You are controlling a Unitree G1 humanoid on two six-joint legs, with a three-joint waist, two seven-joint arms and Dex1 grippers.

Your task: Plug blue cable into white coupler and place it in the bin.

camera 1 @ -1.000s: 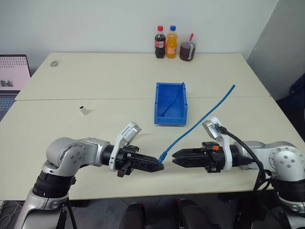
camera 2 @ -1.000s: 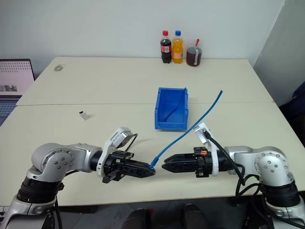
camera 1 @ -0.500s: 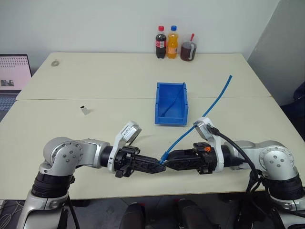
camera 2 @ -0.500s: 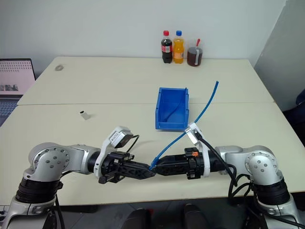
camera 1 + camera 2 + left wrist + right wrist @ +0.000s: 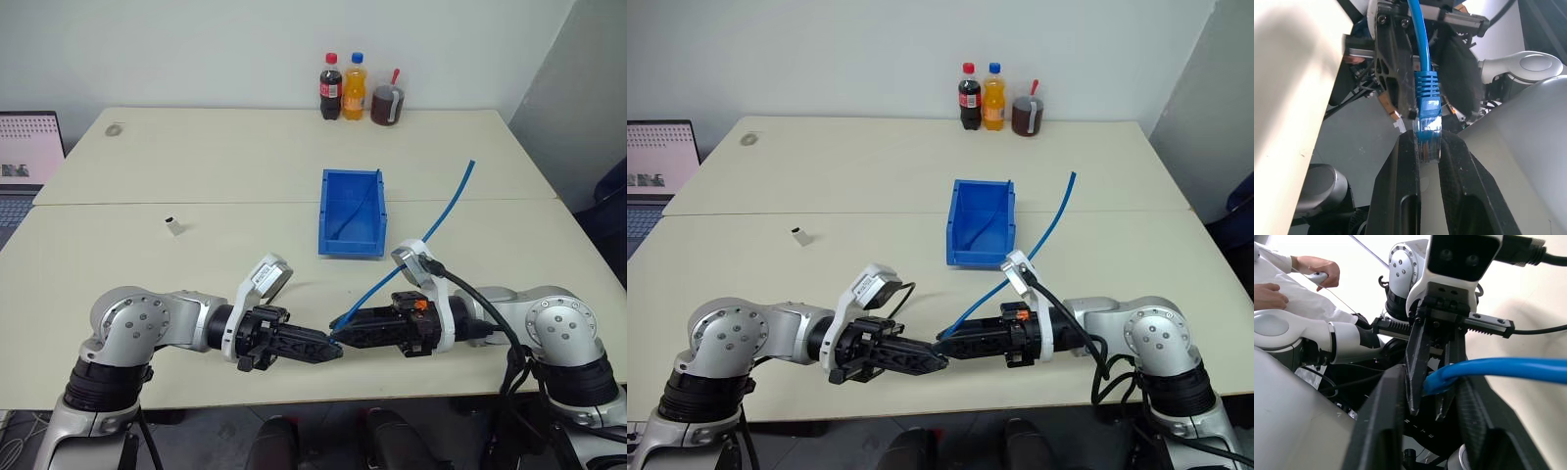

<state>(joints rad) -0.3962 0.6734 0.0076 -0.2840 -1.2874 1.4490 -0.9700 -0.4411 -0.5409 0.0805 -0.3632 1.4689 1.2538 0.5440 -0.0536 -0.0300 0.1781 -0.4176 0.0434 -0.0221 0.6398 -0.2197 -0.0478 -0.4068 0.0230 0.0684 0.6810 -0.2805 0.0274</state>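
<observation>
My left gripper [image 5: 336, 352] is shut on the plug of the blue cable [image 5: 446, 211], just above the table's front edge. In the left wrist view the plug [image 5: 1428, 110] sits pinched between the two fingertips. From there the cable rises to the right, and its free end hangs in the air. My right gripper [image 5: 340, 322] points left and meets the left one. Its fingers [image 5: 1393, 396] stand apart with the cable [image 5: 1508, 367] just behind the plug between them. The white coupler [image 5: 173, 226] lies on the table at the left. The bin [image 5: 351, 243] stands mid-table.
A thin blue strand lies inside the bin. Two bottles [image 5: 341, 86] and a cup with a straw [image 5: 385, 103] stand at the table's far edge. A laptop [image 5: 27, 152] sits at the far left. A person's hands [image 5: 1283, 281] appear in the right wrist view.
My right gripper has moved left and closed the gap to the left gripper's tips, so it now straddles the cable end. The cable's free end has swung slightly left. The left gripper keeps its grip.
</observation>
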